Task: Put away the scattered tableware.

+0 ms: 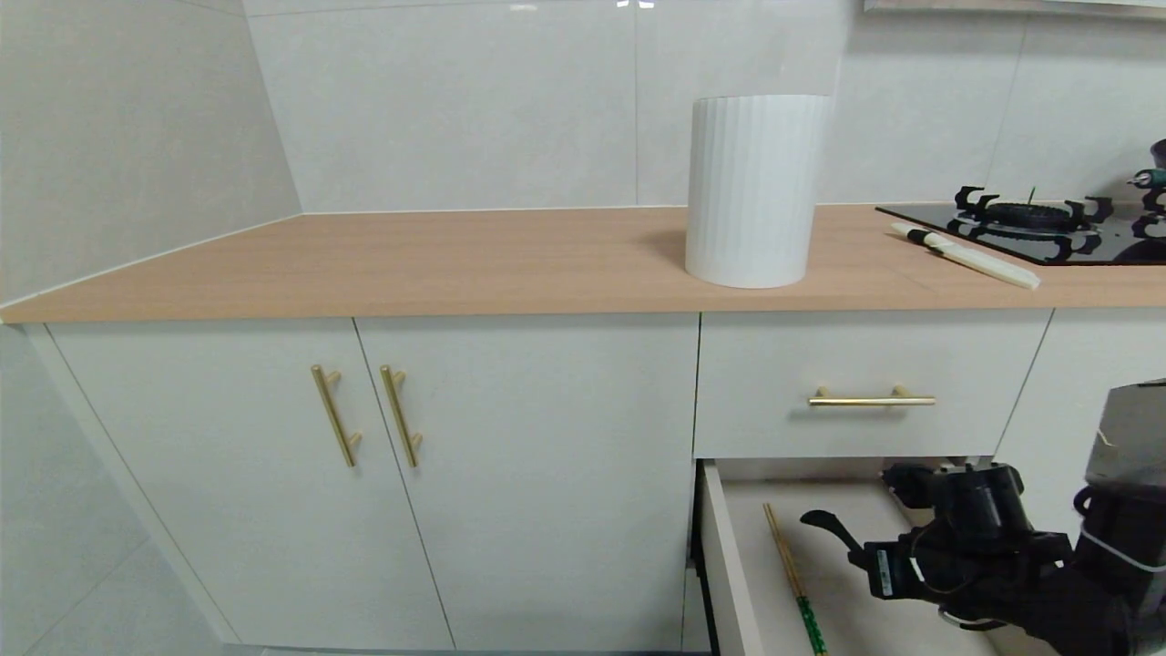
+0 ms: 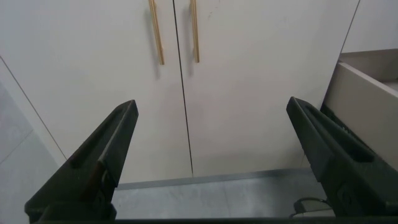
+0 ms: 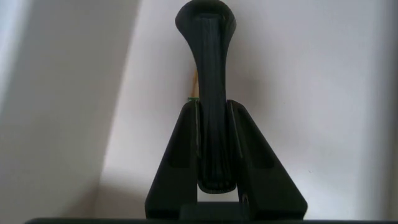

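Tableware, three items counted: one black utensil (image 1: 824, 522), one set of wooden chopsticks (image 1: 791, 574), one pale knife (image 1: 967, 256). Black utensil: grasped by the jaws of the right gripper (image 1: 870, 556), clenched on its shaft, over the open drawer (image 1: 727, 565) at lower right; long axis slanted, rounded free end pointing up and toward the robot's left. Chopsticks: lying together on the drawer floor just beside the left wall, long axis running front to back, green-tipped ends toward the drawer's front; whether they number two cannot be told. Knife: lying flat on the table (image 1: 455, 264), well apart from the drawer, long axis diagonal, black-banded end resting at the edge of the hob (image 1: 1029, 226), other end pointing toward the table's front edge. Left gripper (image 2: 211, 107): jaws released and spread wide, grasping nothing, facing the two cabinet doors (image 1: 364, 474) with their two brass handles (image 1: 335, 415). One white ribbed canister (image 1: 754, 191), upright on the table near the knife. One closed drawer (image 1: 872, 364) with one brass handle, directly above the open one. One small white label on the right gripper's body, print too small to read.
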`<state>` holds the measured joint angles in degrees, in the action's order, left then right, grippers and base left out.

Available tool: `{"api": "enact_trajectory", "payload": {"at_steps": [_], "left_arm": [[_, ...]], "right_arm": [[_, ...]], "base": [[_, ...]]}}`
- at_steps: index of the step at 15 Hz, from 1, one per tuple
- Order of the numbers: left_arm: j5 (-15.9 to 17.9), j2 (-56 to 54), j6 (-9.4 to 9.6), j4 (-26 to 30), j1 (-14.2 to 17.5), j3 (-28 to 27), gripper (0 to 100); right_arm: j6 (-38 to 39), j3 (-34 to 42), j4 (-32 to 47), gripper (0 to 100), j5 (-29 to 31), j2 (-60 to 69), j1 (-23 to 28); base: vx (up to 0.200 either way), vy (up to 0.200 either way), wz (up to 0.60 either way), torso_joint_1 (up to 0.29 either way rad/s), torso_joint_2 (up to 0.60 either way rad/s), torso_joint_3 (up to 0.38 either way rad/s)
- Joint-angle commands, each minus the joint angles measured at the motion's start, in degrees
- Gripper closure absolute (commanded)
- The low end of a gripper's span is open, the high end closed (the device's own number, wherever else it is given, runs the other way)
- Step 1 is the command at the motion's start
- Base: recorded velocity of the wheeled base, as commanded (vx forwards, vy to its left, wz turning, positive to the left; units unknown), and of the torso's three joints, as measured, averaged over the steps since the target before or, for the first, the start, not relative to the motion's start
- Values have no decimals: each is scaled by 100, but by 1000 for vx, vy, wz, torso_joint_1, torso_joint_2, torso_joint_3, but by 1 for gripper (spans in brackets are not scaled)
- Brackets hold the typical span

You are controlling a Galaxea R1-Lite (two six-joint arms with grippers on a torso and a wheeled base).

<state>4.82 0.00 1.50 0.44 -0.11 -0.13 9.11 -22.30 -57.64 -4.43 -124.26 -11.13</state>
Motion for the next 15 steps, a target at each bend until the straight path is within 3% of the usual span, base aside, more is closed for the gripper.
{"api": "enact_trajectory", "payload": {"at_steps": [1,7,15], "left_arm": [[2,0,-1,0,2,5,0],[2,0,-1,0,2,5,0],[2,0,-1,0,2,-4,0]], "right_arm": [[65,-310,-19,100,214,-758,-65],[83,-671,-134,100,838,-1522,-65],[109,-767,-143,100,1049,-1566,-65]], "base": [[0,0,0,0,0,0],[0,0,0,0,0,0],[0,0,0,0,0,0]]}}
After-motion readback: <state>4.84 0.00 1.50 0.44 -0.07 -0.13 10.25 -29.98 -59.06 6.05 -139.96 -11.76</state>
